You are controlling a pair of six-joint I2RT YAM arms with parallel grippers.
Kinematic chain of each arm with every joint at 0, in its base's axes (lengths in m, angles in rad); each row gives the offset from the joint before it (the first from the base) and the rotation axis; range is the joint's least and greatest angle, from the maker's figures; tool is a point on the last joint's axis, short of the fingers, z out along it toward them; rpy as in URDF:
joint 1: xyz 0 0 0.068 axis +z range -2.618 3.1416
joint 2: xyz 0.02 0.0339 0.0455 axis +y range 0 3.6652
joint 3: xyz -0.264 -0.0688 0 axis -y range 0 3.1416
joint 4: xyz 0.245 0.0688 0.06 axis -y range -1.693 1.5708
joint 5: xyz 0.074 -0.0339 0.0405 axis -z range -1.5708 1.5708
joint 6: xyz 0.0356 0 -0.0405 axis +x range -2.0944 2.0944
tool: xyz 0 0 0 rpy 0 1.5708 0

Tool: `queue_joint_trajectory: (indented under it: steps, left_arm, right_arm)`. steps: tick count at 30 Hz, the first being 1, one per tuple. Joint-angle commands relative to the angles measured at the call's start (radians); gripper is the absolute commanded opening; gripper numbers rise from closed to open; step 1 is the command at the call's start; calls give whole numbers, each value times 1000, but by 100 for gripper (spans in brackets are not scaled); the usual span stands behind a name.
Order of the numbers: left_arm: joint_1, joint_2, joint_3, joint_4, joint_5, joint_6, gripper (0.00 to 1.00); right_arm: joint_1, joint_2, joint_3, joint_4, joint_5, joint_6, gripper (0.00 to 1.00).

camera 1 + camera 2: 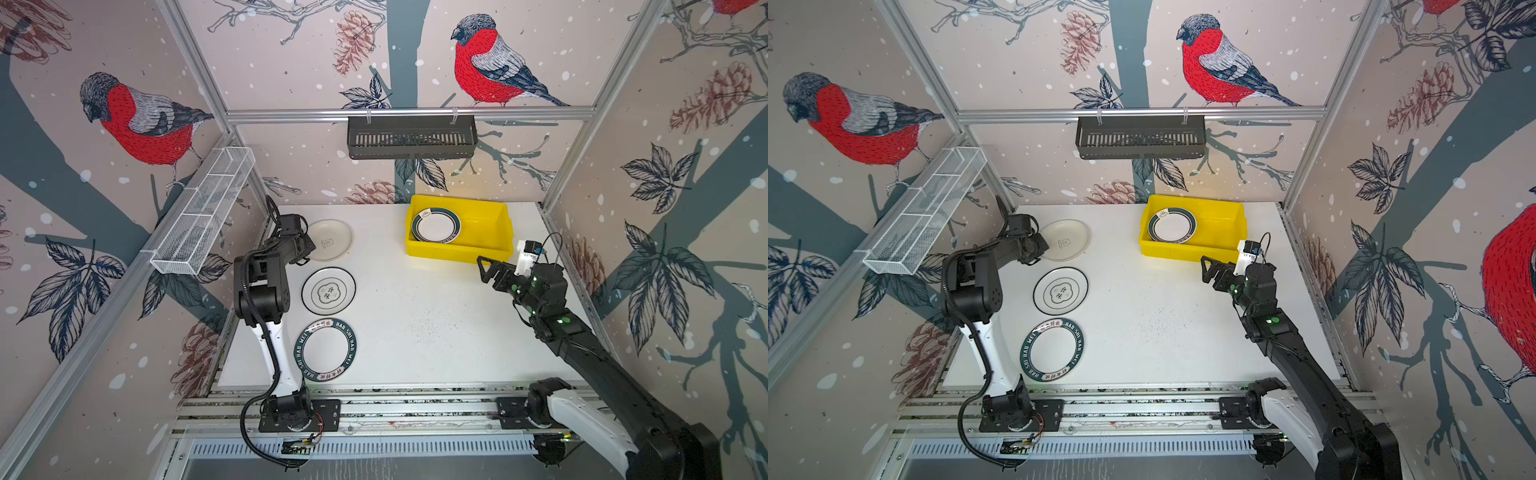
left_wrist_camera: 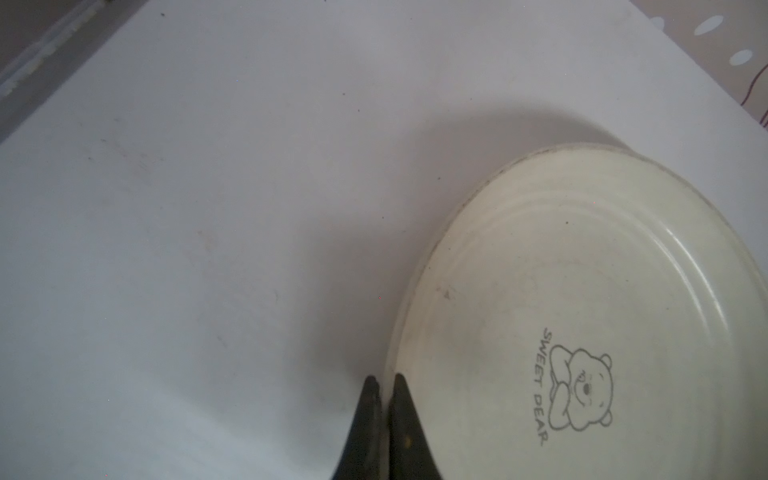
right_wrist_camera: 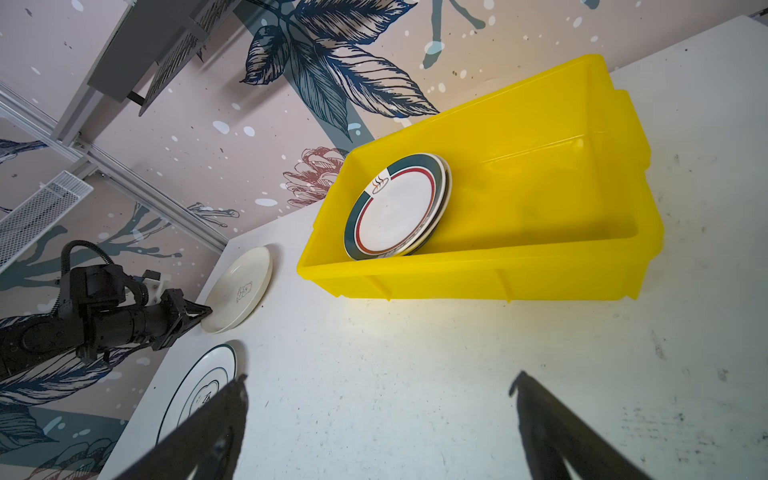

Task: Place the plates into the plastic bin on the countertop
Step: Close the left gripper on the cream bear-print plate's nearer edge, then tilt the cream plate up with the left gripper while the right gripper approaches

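Plates lie in a column down the left side of the counter (image 1: 415,311): a green-lettered plate (image 1: 325,350) in front, a black-ringed plate (image 1: 328,290) in the middle and a cream plate (image 1: 330,240) at the back. The left tool (image 2: 384,380) is clamped on the cream plate's rim, jaws nearly together. The yellow plastic bin (image 1: 457,250) sits back right, with green-rimmed plates (image 1: 436,225) propped at its left end. The right tool (image 1: 482,269) hovers near the bin's front wall, jaws wide apart and empty.

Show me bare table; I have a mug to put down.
Bare: the middle of the table, between the plate row and the right gripper, and the right half of the bin. Crowded: the left edge, where the left gripper pinches the cream plate.
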Motion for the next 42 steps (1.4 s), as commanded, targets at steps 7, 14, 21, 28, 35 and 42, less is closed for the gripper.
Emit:
queue_joint_trajectory:
  steps: [7, 14, 21, 28, 35, 42]
  left_arm:
    - [2, -54, -47, -4, 30, 22, 0]
    - [2, -153, -166, 110, 84, 1, 0]
    - [2, -240, -238, 167, 182, -28, 0]
    - [2, -353, -318, 226, 254, -66, 0]
    - [2, -480, -448, 328, 336, -127, 0]
    - [-4, -577, -544, 362, 428, -136, 0]
  right_arm:
    - [0, 1, 6, -2, 17, 7, 100]
    - [1, 6, -4, -17, 25, 7, 100]
    - [1, 15, -16, -30, 28, 25, 100]
    - [1, 16, -18, -47, 34, 29, 100]
    - [1, 46, -16, -75, 1, 52, 100]
    - [21, 72, -57, 5, -85, 108, 100]
